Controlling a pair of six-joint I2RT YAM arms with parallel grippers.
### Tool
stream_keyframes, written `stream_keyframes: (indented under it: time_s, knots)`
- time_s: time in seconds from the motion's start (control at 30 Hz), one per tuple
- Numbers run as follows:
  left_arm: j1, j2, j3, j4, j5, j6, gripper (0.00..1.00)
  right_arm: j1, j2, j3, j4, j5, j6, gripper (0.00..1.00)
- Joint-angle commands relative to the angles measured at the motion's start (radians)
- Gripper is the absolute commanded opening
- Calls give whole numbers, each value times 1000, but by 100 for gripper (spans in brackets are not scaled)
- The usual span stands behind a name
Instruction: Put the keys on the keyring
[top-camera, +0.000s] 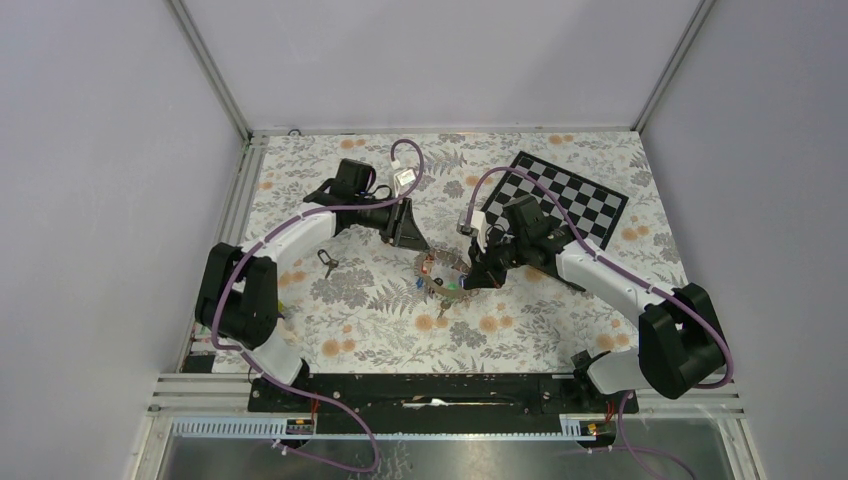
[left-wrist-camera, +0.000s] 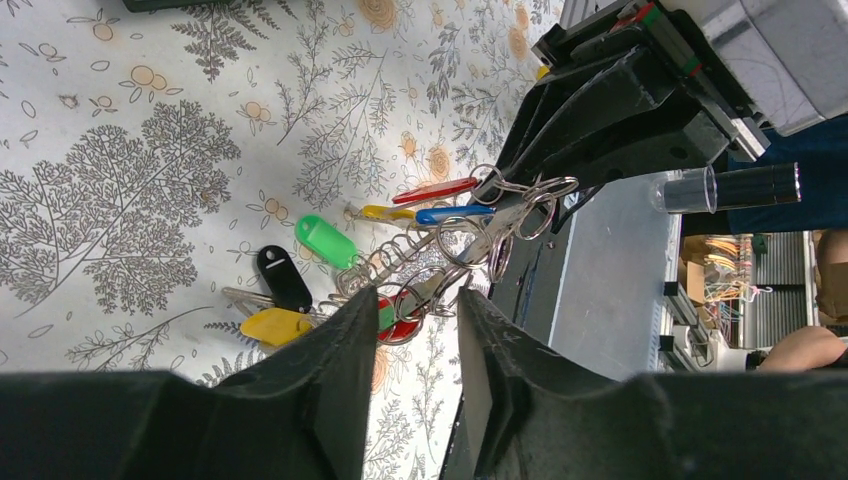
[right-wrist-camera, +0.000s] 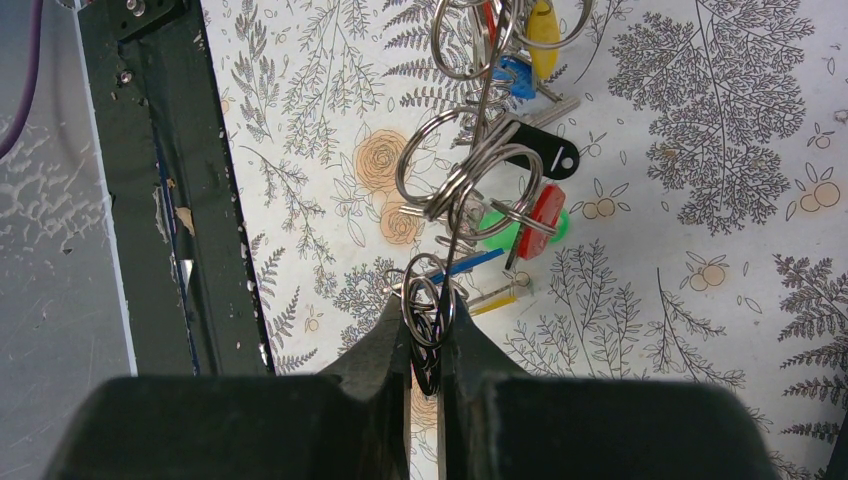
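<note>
Task status: partly complete. The keyring (top-camera: 424, 266) sits at the centre of the top view, between the two claws. It is lifted off the floral table (top-camera: 350, 335) at one side and shows as a thin grey metal loop. The right gripper (right-wrist-camera: 427, 328) is clenched on this loop at the bottom centre of the right wrist view, with several small split rings bunched at the pinch point. Most of the keys (left-wrist-camera: 325, 240) already hang on the loop by their split rings: red, blue, yellow, green and black heads are visible at the centre of the left wrist view. One dark loose key (top-camera: 327, 263) lies left of centre in the top view, well apart from the loop, and is judged not yet threaded. The left gripper (left-wrist-camera: 418, 305) shows its fingers apart at the bottom of the left wrist view, with a red key head (left-wrist-camera: 398, 322) and a split ring in the gap. Whether the pads bear on them cannot be determined. Obstructions: the hanging heads and rings crowd the loop, so there is little free wire to reach. The right claw body fills the upper right of the left wrist view, close behind the cluster. The chequered board (top-camera: 570, 200) lies at the upper right of the top view, clear of the work.
</note>
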Motion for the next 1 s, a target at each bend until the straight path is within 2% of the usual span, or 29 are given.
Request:
stream_keyframes:
  time_s: [0.0,0.23,0.6,0.73,0.8,0.83,0.87,0.97]
  knots:
    - [4,2,44,54,62,-8,34,-5,-17,7,27,-60,-15,0]
    - [5,0,42,64,89,-24,19,-5,-13,8,27,-58,-14,0]
    - [8,-11,46,60,92,-22,8,-6,-7,8,27,-56,-16,0]
    - [8,-11,52,59,98,-24,0,-5,-12,9,26,-57,-13,0]
    - [7,-10,57,53,99,-24,0,-5,-14,10,28,-56,-12,0]
    - [7,-12,132,47,99,-23,0,-5,-16,11,28,-55,-13,0]
    - [7,-14,74,35,96,-17,0,-6,-16,12,27,-56,-13,0]
    - [7,-29,69,16,82,7,0,-5,-17,14,27,-59,-13,0]
